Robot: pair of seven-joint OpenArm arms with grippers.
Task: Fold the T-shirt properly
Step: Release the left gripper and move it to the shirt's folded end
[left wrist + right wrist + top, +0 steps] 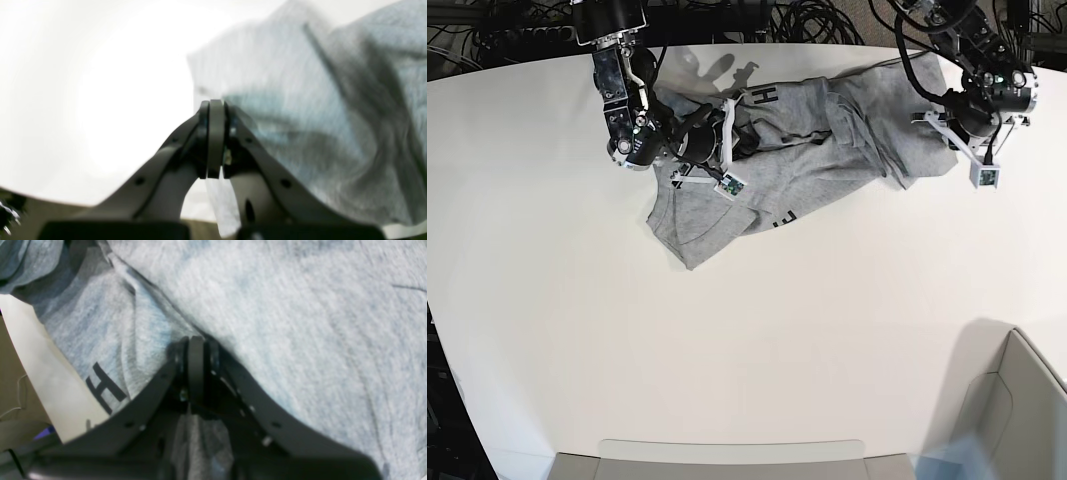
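The heather-grey T-shirt (807, 150) lies crumpled at the far middle of the white table (727, 340), black letters showing on its folds. My right gripper (725, 135) sits on the shirt's left part. Seen from the right wrist, that gripper (196, 338) is shut, pinching a fold of the T-shirt (283, 323) beside a black "H" (105, 388). My left gripper (939, 125) is at the shirt's right edge. The blurred left wrist view shows it (215, 101) shut on the edge of the T-shirt (300, 100), with cloth showing under the fingers.
A cardboard box (1017, 400) stands at the near right corner. A grey tray edge (727, 460) runs along the front of the table. Cables (807, 20) crowd the space behind the table's far edge.
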